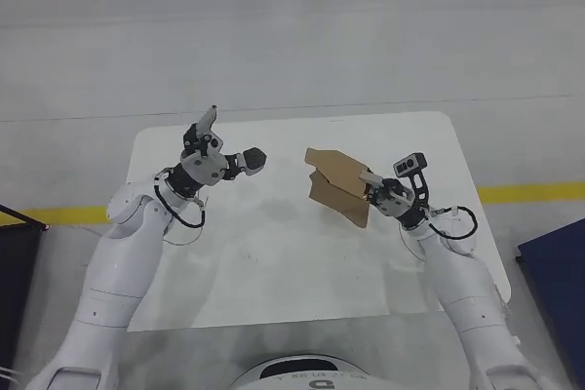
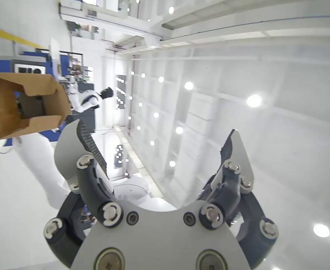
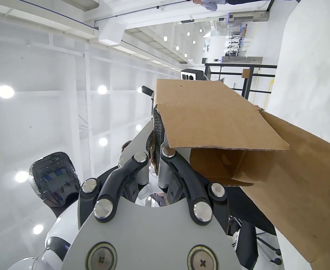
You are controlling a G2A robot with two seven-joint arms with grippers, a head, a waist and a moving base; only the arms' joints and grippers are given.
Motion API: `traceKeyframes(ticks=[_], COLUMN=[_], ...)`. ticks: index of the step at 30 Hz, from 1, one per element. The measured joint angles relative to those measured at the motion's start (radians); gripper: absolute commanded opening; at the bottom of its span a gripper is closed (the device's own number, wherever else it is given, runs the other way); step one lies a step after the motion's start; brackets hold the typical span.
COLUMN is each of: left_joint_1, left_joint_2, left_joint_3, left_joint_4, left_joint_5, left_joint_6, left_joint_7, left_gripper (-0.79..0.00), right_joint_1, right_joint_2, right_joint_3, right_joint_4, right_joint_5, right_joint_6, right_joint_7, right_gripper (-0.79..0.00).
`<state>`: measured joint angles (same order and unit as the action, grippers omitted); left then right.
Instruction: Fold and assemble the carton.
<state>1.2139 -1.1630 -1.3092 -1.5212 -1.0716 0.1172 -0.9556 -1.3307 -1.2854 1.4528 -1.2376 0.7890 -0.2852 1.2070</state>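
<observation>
Right claw (image 3: 157,137) clamped on brown carton (image 1: 337,178) edge, over white table (image 1: 273,268), left claw (image 2: 156,137) spread apart, empty

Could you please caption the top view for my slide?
Right gripper holds the partly folded carton at the white table while the open left gripper hangs apart.

A brown cardboard carton (image 1: 339,183) is sitting half-opened over the right part of the tabletop (image 1: 273,263), tilting to one side rather than standing square. Its walls are forming a skewed tube that is gaping open at the end (image 2: 33,105), and the notched end flaps are sticking out unfolded. One flap (image 3: 221,127) is hanging across the opening. The right gripper (image 1: 374,191) is pinching a wall at the carton's near edge. Whether the carton is touching the tabletop cannot be told.
</observation>
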Motion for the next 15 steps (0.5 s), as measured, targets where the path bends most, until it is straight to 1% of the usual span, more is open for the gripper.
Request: traceKeyframes(ticks=[3, 8, 10, 15], left_joint_1=[-0.017, -0.061, -0.082, -0.127], left_joint_2=[0.000, 0.004, 0.000, -0.014], left_joint_3=[0.007, 0.040, 0.065, 0.125], left_joint_4=[0.032, 0.067, 0.081, 0.121], left_joint_5=[-0.028, 0.046, 0.055, 0.044], left_joint_6=[0.052, 0.155, 0.171, 0.168], left_joint_7=[-0.039, -0.075, -0.087, -0.100], left_gripper=[0.000, 0.000, 0.000, 0.000], right_joint_1=[-0.009, -0.019, -0.021, -0.027], right_joint_2=[0.006, 0.011, 0.013, 0.016], right_joint_3=[0.010, 0.011, 0.006, -0.007], right_joint_4=[-0.016, -0.047, -0.061, -0.089], right_joint_5=[-0.005, 0.003, 0.003, -0.004], right_joint_6=[0.003, 0.020, 0.028, 0.037], right_joint_7=[0.025, 0.064, 0.072, 0.080], right_gripper=[-0.785, -0.785, -0.785, -0.785])
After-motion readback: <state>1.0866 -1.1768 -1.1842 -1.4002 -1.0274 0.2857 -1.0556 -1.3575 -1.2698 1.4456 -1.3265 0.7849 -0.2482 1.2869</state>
